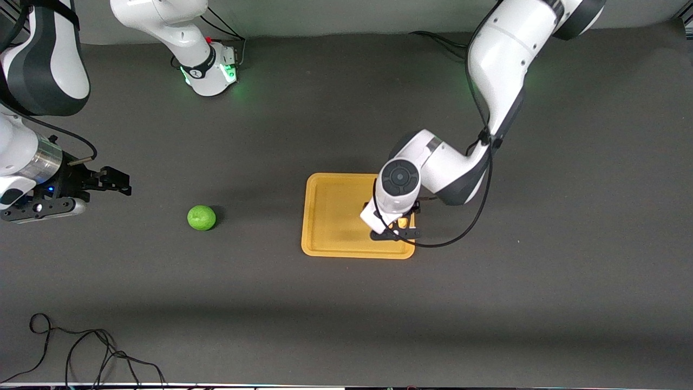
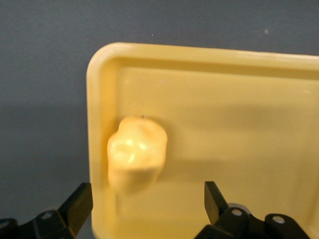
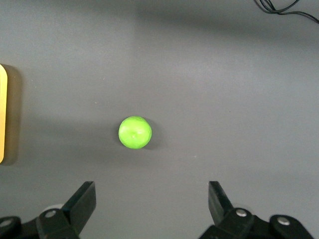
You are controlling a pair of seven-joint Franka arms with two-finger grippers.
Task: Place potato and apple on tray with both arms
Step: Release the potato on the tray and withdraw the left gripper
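The potato (image 2: 137, 152) lies in the orange-yellow tray (image 2: 224, 99), midway along one short side and against its rim. My left gripper (image 2: 148, 199) is open well above it, neither finger touching it. In the front view the left gripper (image 1: 399, 228) covers most of the potato (image 1: 403, 222), over the middle of the tray's (image 1: 330, 216) short side at the left arm's end. The green apple (image 1: 201, 218) sits on the table toward the right arm's end. My right gripper (image 1: 122, 182) is open and empty beside it. The right wrist view shows the apple (image 3: 135, 132) ahead of the right gripper (image 3: 149, 199).
A loose black cable (image 1: 81, 352) lies near the table's front edge at the right arm's end; it also shows in the right wrist view (image 3: 284, 7). The tray's edge (image 3: 2, 114) shows in that view too. The right arm's base (image 1: 208, 70) stands at the back.
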